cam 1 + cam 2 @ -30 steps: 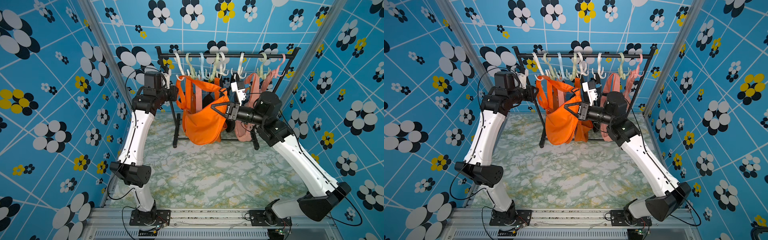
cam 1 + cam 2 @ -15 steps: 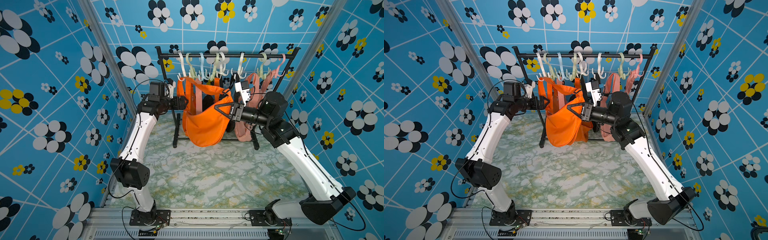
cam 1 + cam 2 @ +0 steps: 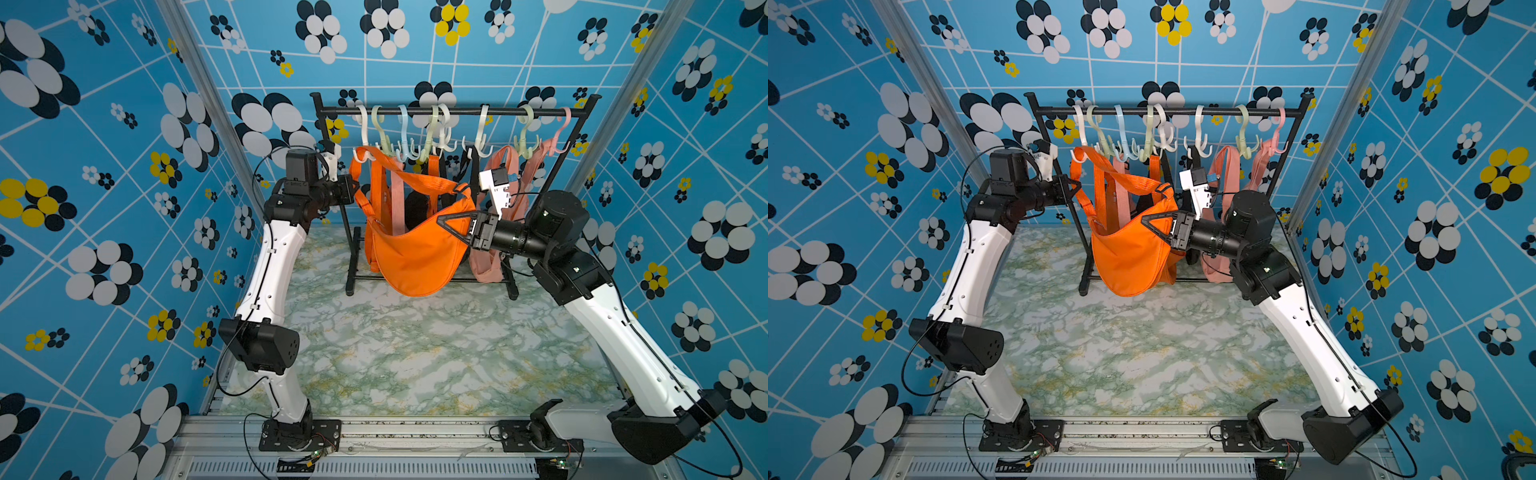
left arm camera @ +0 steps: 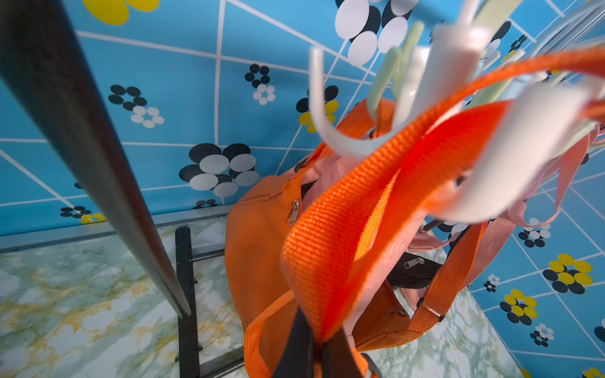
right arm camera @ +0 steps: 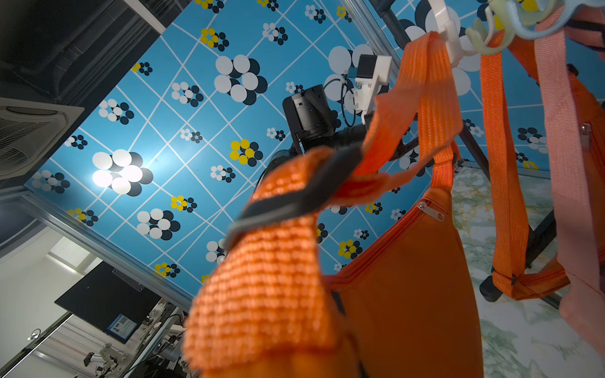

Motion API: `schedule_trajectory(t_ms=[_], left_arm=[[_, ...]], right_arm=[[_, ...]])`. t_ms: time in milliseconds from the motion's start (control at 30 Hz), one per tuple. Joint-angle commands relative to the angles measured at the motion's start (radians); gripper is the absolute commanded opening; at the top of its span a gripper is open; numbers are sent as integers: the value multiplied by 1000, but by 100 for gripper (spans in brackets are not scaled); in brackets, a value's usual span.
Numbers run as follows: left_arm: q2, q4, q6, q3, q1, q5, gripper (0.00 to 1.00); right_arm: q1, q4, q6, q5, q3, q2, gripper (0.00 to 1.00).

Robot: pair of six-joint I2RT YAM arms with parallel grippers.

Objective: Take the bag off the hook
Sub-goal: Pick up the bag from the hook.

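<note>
Over the marble table (image 3: 415,353), the right claw (image 3: 440,217) is clamped together on the top corner of the orange bag (image 3: 415,257). The bag sags just below that claw, clear of the table. Further back, the left claw (image 3: 355,195) is pinched tight on the strap (image 3: 415,176). Just above that claw, the strap is still looped over the white hook (image 3: 365,141) on the rail (image 3: 457,111). Both grips look set; lifting the loop free remains.
</note>
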Motion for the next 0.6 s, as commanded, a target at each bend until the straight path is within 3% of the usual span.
schedule_trajectory(t_ms=[0,167,300,467,567], left_arm=[[5,-12,-17,111,13,-44,0],[73,-61,-15,352,20,-109,0],[82,-42,-46,396,34,-111,0],[-12,-39,-10,270,36,-138,0],[-138,14,25,67,37,-217,0]], right_arm=[[-1,34,32,-42,3,47,0],[47,54,57,-82,190,199,0],[114,25,38,-102,402,337,0],[166,-79,-30,-121,503,413,0],[191,-270,-198,-15,477,401,0]])
